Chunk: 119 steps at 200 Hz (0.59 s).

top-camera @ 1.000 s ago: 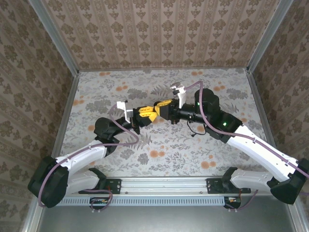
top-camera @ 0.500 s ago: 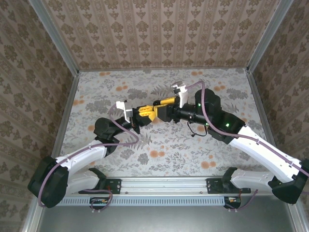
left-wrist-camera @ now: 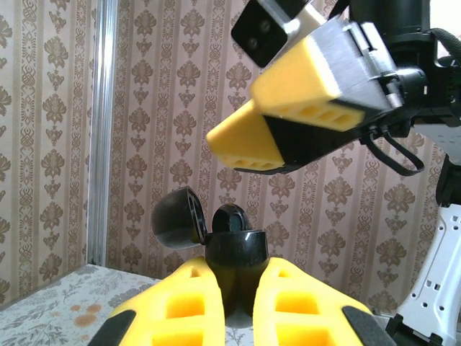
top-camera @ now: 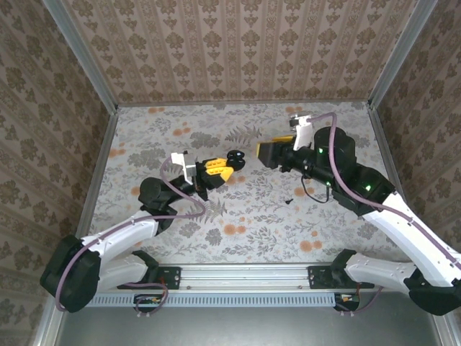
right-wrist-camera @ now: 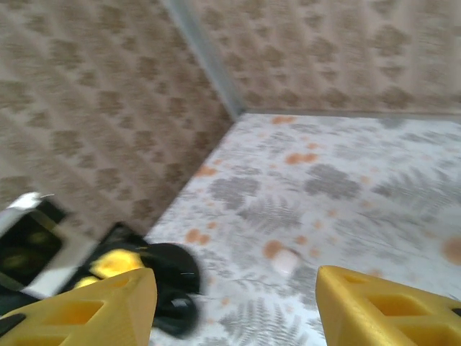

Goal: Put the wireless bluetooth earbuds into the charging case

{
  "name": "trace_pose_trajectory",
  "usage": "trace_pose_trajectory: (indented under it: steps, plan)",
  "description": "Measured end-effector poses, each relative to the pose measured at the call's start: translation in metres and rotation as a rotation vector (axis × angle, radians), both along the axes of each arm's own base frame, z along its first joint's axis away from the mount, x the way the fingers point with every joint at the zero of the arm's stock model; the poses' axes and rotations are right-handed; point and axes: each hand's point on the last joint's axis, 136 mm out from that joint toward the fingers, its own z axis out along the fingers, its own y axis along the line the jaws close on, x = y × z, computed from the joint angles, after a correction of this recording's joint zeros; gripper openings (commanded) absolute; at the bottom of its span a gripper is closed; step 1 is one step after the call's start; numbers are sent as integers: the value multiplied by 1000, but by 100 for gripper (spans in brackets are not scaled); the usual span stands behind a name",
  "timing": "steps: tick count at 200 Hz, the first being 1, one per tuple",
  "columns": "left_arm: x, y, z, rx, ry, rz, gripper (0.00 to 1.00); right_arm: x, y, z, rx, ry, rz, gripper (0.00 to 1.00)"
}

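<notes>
Currently the left gripper (top-camera: 223, 167) is positioned left of centre over the table (top-camera: 144, 137). Its yellow fingers (left-wrist-camera: 184, 303) are clamped on the lower body of the charging case (left-wrist-camera: 236, 259), a glossy black shell held upright with its hinged lid (left-wrist-camera: 178, 218) swung open. A rounded black shape (left-wrist-camera: 229, 216) stands at the open top of the case; whether it is an earbud cannot be determined. The right gripper (top-camera: 268, 152) hangs just to the right of the case and slightly farther back, higher than the case and not touching it. Its pads (right-wrist-camera: 94, 306) stand wide apart with nothing held between them. One earbud (top-camera: 288, 200), a tiny dark speck, lies on the table on the near side of the right gripper, well apart from the case.
</notes>
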Motion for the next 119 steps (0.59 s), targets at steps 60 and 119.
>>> trace_pose_trajectory:
  steps: [60, 119]
  plan:
    - [4, -2, -21, 52, 18, 23, 0, 28, -62, -113, -136, 336, -232, 56]
    - [14, -12, -49, 123, 59, 20, 0, 30, -83, -236, -308, 628, -282, 49]
